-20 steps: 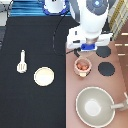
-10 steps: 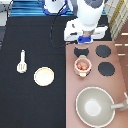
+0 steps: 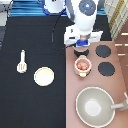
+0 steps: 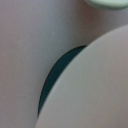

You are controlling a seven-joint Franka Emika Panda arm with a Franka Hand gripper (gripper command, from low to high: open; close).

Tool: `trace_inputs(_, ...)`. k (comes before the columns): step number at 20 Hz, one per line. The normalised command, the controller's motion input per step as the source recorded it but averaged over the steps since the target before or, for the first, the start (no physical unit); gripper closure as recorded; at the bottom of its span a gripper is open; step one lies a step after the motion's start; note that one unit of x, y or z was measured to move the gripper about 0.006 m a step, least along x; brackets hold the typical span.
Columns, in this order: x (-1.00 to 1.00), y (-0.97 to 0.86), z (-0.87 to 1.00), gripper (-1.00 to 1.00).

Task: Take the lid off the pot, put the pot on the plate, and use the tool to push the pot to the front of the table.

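Stove panel [image 3: 95, 75]: gripper [image 3: 82, 50] above pot [image 3: 82, 65].

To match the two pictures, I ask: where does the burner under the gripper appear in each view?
Exterior view: the burner is mostly hidden under the gripper, just toward the top from the pot.
Wrist view: it is the dark crescent beside a pale round shape.
Shared landmark: the stove panel.

Hand [image 3: 81, 50] now lower over the stove [image 3: 95, 85], sitting just above the pot [image 3: 82, 65] toward the exterior view's top, versus higher up 1.0 s ago. Arm shifted slightly toward the exterior view's top left.
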Motion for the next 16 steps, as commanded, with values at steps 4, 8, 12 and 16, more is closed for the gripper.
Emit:
trace_inputs(4, -0.1, 0.14, -0.37, 1.0)
trace_inputs(8, -0.31, 0.12, -0.07, -1.0)
trace_inputs(12, -0.31, 0.14, 0.17, -1.0)
trace_inputs(16, -0.21, 0.1, 0.55, -1.0)
